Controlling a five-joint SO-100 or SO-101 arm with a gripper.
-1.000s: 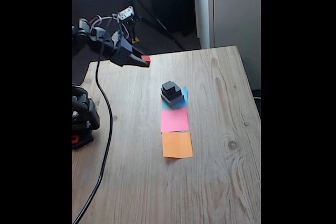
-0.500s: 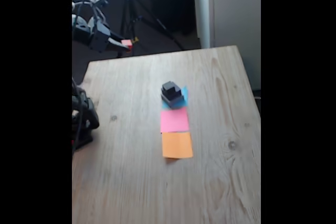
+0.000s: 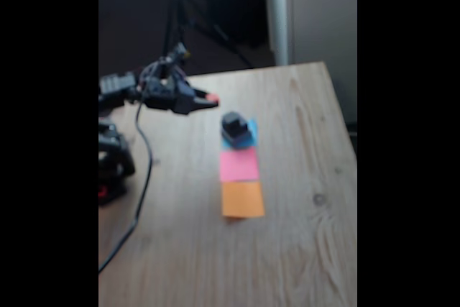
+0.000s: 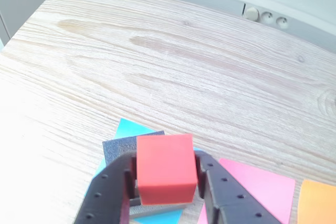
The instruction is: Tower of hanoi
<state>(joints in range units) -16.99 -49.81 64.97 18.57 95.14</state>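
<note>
Where the fixed view blurs, gripper [image 3: 210, 98] raised above the wooden table [image 3: 302, 177], up and left of the stack of dark blocks [image 3: 234, 127] on the blue paper square [image 3: 251, 134]; red cube [image 3: 211, 97] at its tip. Pink paper square [image 3: 238, 165], then orange paper square [image 3: 242, 198], below the stack.

Wrist view: gripper [image 4: 167, 182] clenched on red cube [image 4: 165, 167], above grey block [image 4: 119, 148] on blue paper square [image 4: 128, 128]; pink paper square [image 4: 251, 190] right, orange paper square [image 4: 317, 203] beyond.
</note>
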